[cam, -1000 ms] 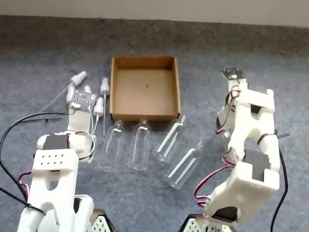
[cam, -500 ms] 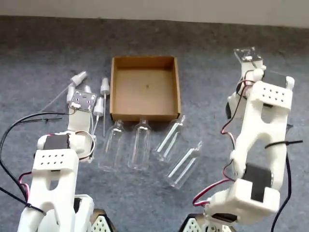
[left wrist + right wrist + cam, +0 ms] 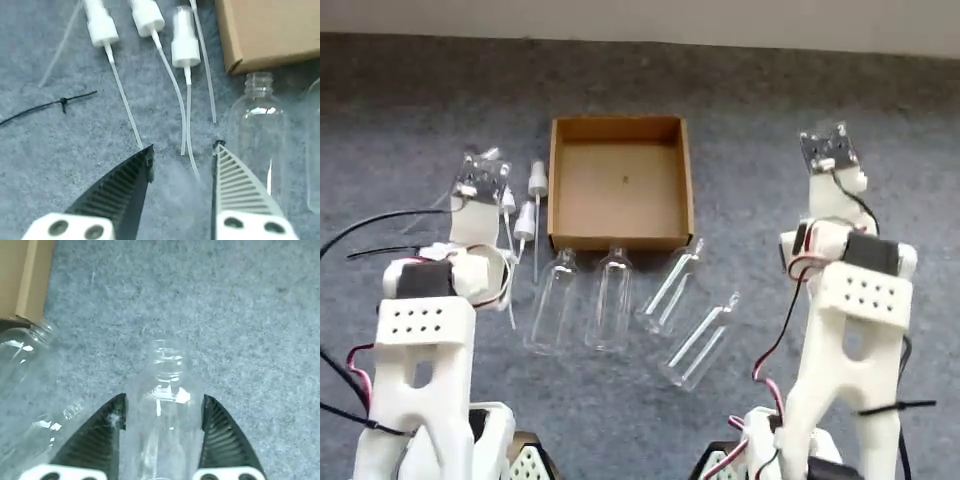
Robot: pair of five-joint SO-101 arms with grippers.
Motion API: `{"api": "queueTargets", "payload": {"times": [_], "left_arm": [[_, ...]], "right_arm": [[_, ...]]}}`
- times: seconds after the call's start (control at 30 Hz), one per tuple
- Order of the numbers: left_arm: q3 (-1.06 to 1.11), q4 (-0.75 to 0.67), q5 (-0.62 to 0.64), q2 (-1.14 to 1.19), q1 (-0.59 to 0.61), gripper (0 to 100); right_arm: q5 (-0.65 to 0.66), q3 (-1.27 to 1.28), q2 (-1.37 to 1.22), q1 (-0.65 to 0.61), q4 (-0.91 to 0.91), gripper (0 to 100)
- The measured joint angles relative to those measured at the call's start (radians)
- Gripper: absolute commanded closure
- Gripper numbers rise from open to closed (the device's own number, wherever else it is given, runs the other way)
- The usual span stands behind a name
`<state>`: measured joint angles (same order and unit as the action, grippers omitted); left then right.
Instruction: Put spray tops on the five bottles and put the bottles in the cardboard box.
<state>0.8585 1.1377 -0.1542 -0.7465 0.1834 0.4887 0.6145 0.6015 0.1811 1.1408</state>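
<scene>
Grey, carpet-like cloth covers the counter (image 3: 410,100), and the open cardboard box (image 3: 620,185) sits toward its far side, between the two arms. Four clear bottles (image 3: 610,300) lie on their sides without tops, just in front of the box's near wall, with the two right-hand ones angled away to the right. The spray tops (image 3: 525,218) lie in a loose cluster just left of the box, their thin dip tubes trailing toward the arms. The left end effector (image 3: 182,152) hovers over those tubes with its fingers part open and nothing between them. A black cable tie (image 3: 55,105) lies on the cloth nearby. The right end effector (image 3: 162,402), well to the right of the box, is clamped on the fifth bottle (image 3: 165,382). Its fingers press both sides of the body, and the open neck points away from the wrist.
</scene>
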Motion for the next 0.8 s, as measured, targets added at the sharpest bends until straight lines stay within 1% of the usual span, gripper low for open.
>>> {"api": "queueTargets", "payload": {"times": [0.1,0.2,0.4,0.53,0.7,0.8], "left_arm": [[-0.114,0.028,0.000,0.012,0.000,81],[-0.242,0.060,0.000,0.098,0.000,81],[-0.542,0.091,0.006,0.457,0.000,81],[-0.807,0.091,0.009,0.724,0.012,81],[-1.204,0.100,-0.107,1.077,0.084,81],[-1.421,0.100,-0.184,1.281,0.106,81]], "right_arm": [[0.000,0.040,0.049,-0.003,-0.009,94.7],[0.000,0.043,0.077,-0.003,-0.014,94.7],[0.000,0.043,0.084,-0.017,-0.017,94.7],[0.000,0.052,0.087,-0.055,-0.017,94.7],[0.000,0.052,0.089,-0.072,-0.017,94.7],[0.000,0.052,0.089,-0.071,-0.017,94.7]]}}
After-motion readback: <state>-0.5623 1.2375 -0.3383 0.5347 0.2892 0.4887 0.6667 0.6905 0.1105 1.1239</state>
